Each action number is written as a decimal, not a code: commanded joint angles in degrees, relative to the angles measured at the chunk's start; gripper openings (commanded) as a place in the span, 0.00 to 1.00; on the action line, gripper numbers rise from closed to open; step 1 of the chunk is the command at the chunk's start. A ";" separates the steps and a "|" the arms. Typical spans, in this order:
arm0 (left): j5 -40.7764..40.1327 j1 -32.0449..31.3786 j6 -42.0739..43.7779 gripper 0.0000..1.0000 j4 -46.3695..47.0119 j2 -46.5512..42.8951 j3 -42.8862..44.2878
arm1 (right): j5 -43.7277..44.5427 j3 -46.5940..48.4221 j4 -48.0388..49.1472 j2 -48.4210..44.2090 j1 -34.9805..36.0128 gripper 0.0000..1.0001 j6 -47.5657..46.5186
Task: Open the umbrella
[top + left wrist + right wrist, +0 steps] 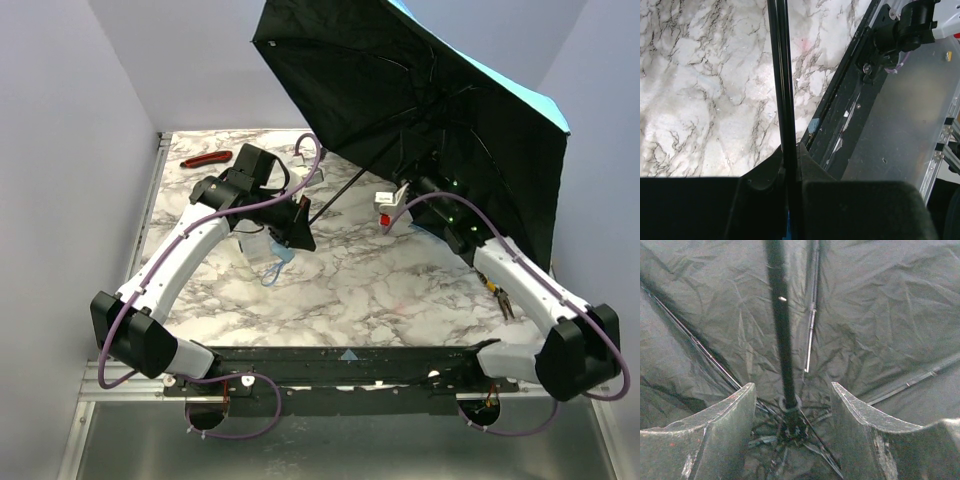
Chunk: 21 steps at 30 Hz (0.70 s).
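Observation:
The umbrella (420, 90) is open, its black underside facing me and a sky-blue edge showing at the right. Its thin black shaft (340, 190) slants down to my left gripper (300, 225), which is shut on the shaft (782, 90) just above the handle; a sliver of blue shows between the fingers. My right gripper (415, 185) is open under the canopy, its fingers (715, 425) on either side of the shaft (782, 340) and the runner hub (790, 410), not touching them.
A red-handled tool (205, 159) lies at the back left. Pliers (502, 296) lie at the right. A clear plastic box (262, 250) sits under the left arm.

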 commanded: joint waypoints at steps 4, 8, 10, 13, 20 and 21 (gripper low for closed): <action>4.61 0.05 3.56 0.00 1.65 -2.64 0.86 | 1.06 0.23 9.87 8.19 -0.27 0.59 -0.50; 4.30 0.05 3.30 0.00 1.79 -3.23 0.23 | 2.65 1.55 12.14 11.00 -0.63 0.52 0.09; 4.07 0.08 3.16 0.00 1.88 -3.73 -0.30 | 3.15 2.04 13.22 12.17 -1.22 0.47 0.18; 3.91 0.22 3.20 0.00 1.57 -4.55 -1.27 | 3.91 2.96 13.90 13.44 -2.96 0.42 0.66; 3.40 1.10 4.01 0.00 -0.56 -6.09 -2.64 | 1.78 4.66 14.85 15.46 -9.49 0.28 -0.38; 2.82 1.10 4.44 0.00 -1.10 -6.14 -2.64 | 1.49 5.06 15.26 15.80 -10.13 0.28 -0.61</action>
